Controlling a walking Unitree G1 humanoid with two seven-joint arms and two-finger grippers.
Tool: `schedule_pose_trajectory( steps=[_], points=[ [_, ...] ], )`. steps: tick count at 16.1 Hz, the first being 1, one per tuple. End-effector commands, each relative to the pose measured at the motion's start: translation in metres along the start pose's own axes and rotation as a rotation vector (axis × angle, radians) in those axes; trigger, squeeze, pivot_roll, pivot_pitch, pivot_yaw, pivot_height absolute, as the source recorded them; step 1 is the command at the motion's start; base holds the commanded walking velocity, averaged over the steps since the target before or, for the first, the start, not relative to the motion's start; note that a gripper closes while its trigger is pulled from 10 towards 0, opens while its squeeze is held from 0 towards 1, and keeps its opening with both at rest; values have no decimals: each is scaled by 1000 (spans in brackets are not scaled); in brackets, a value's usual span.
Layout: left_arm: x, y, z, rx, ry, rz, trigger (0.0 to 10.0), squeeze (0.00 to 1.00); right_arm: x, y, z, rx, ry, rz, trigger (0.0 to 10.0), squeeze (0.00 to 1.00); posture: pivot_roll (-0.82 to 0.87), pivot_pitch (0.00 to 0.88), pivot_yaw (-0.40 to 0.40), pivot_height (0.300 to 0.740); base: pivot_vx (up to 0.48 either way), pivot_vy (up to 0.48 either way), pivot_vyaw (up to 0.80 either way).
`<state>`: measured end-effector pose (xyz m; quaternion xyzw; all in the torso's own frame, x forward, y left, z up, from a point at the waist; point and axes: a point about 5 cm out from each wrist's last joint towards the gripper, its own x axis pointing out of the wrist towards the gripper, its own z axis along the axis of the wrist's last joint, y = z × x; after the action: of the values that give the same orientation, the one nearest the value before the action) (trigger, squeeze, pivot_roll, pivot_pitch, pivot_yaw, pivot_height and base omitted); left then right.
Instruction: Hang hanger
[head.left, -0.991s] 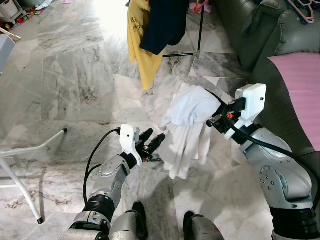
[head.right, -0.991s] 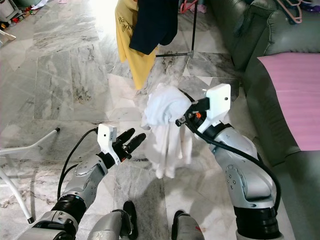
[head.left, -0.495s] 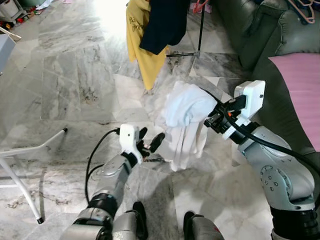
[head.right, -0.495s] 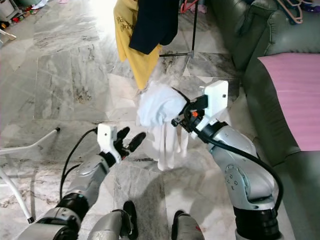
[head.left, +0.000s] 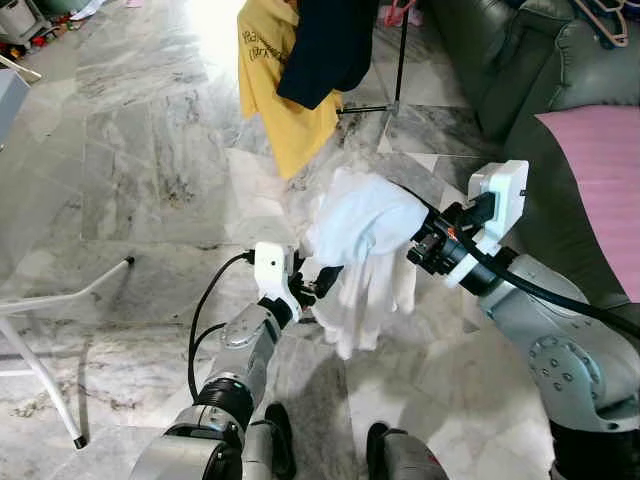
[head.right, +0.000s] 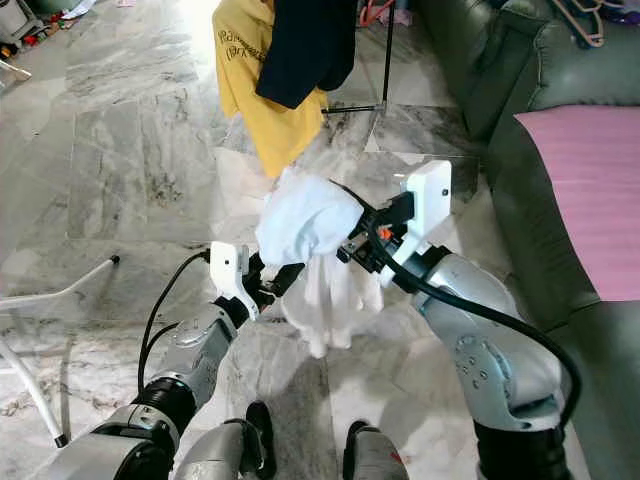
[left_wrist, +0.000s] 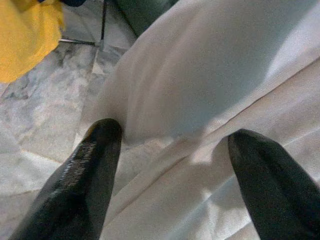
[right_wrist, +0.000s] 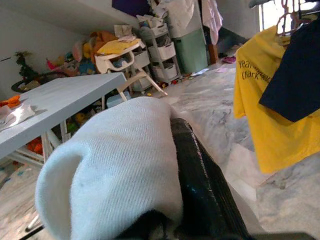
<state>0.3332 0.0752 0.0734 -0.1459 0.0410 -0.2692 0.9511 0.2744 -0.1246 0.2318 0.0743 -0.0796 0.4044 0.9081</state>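
The left gripper (left_wrist: 170, 150) has its two black fingers (left_wrist: 82, 175) spread wide against the hanging folds of a white garment (head.left: 365, 250). The right gripper (head.left: 425, 250) carries that garment bunched over its tip, above the marble floor (head.left: 140, 150); whether its jaws are parted or closed cannot be told under the cloth. Beyond, a yellow shirt (head.left: 275, 80) and a dark shirt (head.left: 330, 45) hang from a rack (head.left: 400, 60), beside a green sofa (head.left: 500, 70).

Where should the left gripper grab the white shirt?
Probably the loose folds of the white shirt hanging below the right gripper. The left gripper, fingers open, sits beside them; come in from the robot's left, level, since the top is bunched over the right gripper.
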Motion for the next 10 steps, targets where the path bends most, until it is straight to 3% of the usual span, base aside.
schedule_pose_trajectory(
  steps=[1,5,10],
  points=[
    [-1,4,-1,-13,-1,33,0,0,-2,9,8,-12,-31,49,0,0,-300,231,43,740,0,0,0],
    [1,15,9,-50,-38,119,0,0,-1,11,9,-12,-21,59,0,0,-304,227,46,740,0,0,0],
    [4,12,12,-74,-58,99,0,0,-3,13,5,3,-4,68,0,0,-301,230,48,740,0,0,0]
  ],
)
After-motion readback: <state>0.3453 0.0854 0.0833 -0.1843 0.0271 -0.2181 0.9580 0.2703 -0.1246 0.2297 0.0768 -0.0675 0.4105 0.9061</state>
